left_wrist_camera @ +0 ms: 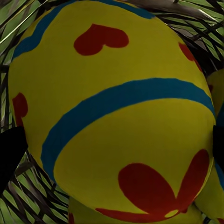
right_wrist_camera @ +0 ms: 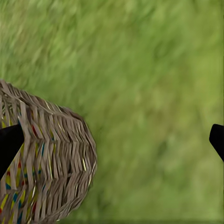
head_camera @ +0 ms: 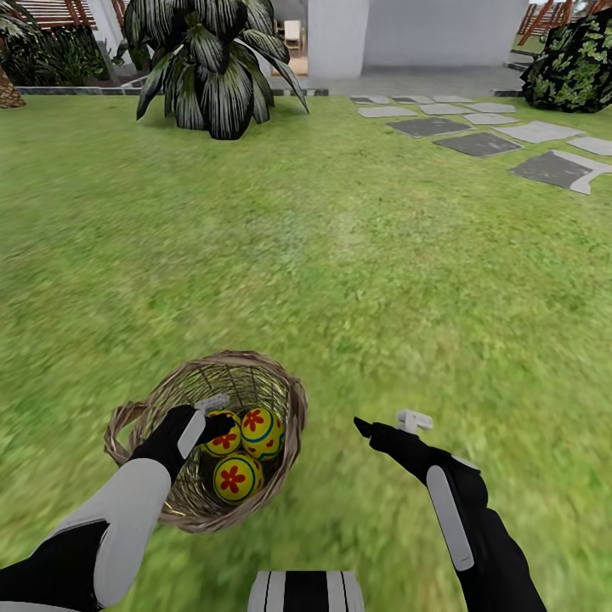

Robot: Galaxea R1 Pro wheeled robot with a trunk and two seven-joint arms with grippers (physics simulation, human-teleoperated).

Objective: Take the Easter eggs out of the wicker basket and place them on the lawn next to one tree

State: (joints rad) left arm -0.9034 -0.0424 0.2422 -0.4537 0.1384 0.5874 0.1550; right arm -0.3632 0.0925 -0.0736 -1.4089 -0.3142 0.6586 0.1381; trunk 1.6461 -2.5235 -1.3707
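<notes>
The wicker basket (head_camera: 285, 387) stands on the lawn (head_camera: 340, 255) just in front of me, left of centre. Three yellow Easter eggs with red flowers and blue bands lie in it: one (head_camera: 224, 440) at the left, one (head_camera: 262, 430) at the right, one (head_camera: 237, 478) nearest me. My left gripper (head_camera: 214, 422) reaches into the basket, open, its fingers (left_wrist_camera: 9, 156) on either side of the left egg (left_wrist_camera: 112, 107). My right gripper (head_camera: 388, 422) hovers open over grass to the right of the basket (right_wrist_camera: 51, 158), nothing between its fingers. The tall grey-trunked tree is out of view.
A low broad-leaved plant (head_camera: 212, 72) grows at the far edge of the lawn. Grey stepping stones (head_camera: 480, 143) lie at the far right beside a dark shrub (head_camera: 578, 68). A white house wall (head_camera: 425, 34) stands behind. Open grass stretches ahead.
</notes>
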